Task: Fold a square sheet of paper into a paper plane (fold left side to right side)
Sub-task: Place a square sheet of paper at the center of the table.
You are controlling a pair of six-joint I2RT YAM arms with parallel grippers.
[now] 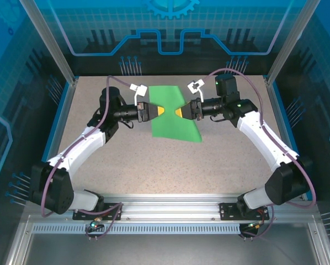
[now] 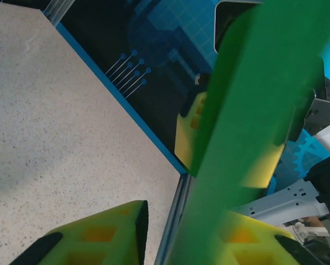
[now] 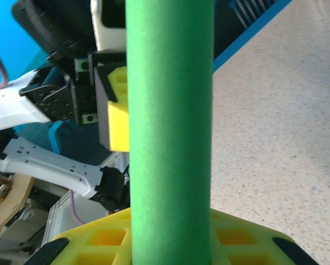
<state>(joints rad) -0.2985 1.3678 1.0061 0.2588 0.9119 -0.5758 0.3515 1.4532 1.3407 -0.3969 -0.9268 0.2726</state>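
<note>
Green paper (image 1: 173, 126) looks thin, floppy and easily creased, best pinched at its side edges; left claw (image 1: 160, 111) straddles it slightly open, and I cannot tell whether the right claw (image 1: 179, 112) grips it.

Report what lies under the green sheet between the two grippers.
From above, the green sheet covers whatever is directly beneath it, so that patch cannot be seen. Around its edges the speckled table shows, and nothing pokes out from under the sheet.

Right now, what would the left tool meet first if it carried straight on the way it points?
The left tool would press into the green sheet between its fingers; just behind, apparently, is the right tool.
</note>
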